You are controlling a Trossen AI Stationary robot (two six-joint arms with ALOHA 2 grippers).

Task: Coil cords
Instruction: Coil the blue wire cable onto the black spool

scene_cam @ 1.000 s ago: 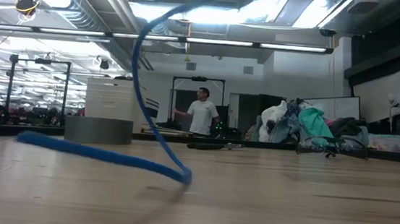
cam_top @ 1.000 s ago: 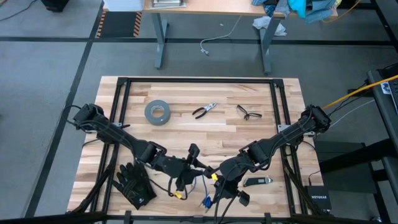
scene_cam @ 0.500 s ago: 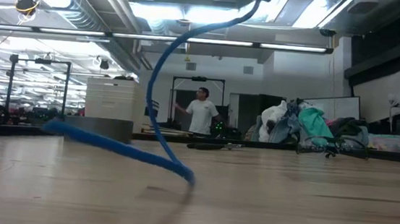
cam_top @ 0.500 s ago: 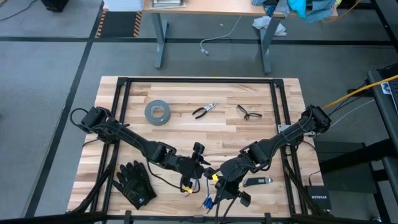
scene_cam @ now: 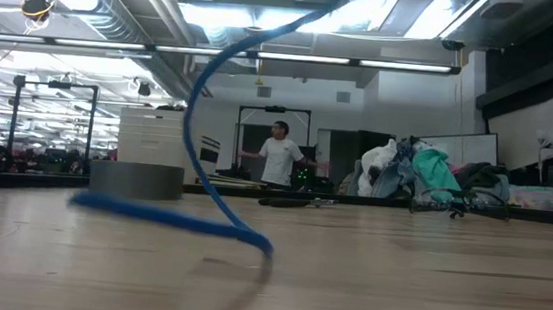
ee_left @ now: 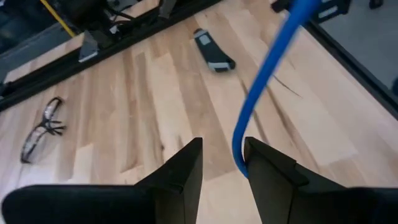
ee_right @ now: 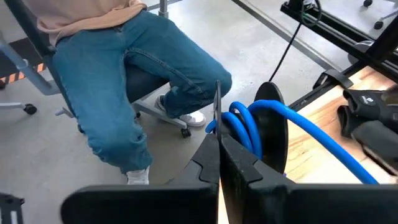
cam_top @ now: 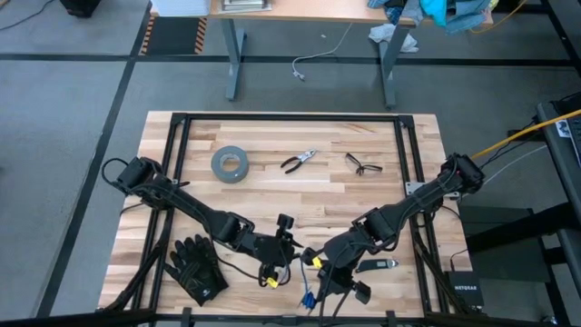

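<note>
The cords are one thin blue cable [scene_cam: 195, 118]. In the low view it arcs down from above to the tabletop and trails along the wood. Several turns of it form a small coil [ee_right: 242, 124] at the tips of my right gripper [ee_right: 217, 135], which is shut near the table's front edge [cam_top: 320, 265]. My left gripper [ee_left: 222, 149] stands just left of it [cam_top: 283, 238], fingers apart. A free stretch of the cable [ee_left: 267, 68] runs down into their gap. My left gripper has the blue cable [ee_left: 239, 155] lying against the inner face of one finger [ee_left: 261, 168]; the other finger stands clear of it. The cable rises slack out of the gap. My right gripper pinches the coil's turns [ee_right: 225, 122] at its fingertips, which hide which turn is caught. The coil is clear of the table. One strand [ee_right: 336, 155] leads away from it.
A grey tape roll [cam_top: 230, 163], pliers [cam_top: 298, 161] and safety glasses [cam_top: 363, 164] lie at the far side. Black gloves [cam_top: 195, 268] lie near left, a dark hand tool [cam_top: 375, 265] near right. A seated person's legs [ee_right: 124, 81] are beyond the front edge.
My left gripper has sunk a little toward the table and rolled about its own pointing line, fingers still apart. The cable's arc has swung sideways, and the part lying on the wood has shifted with it. My right gripper has kept still.
</note>
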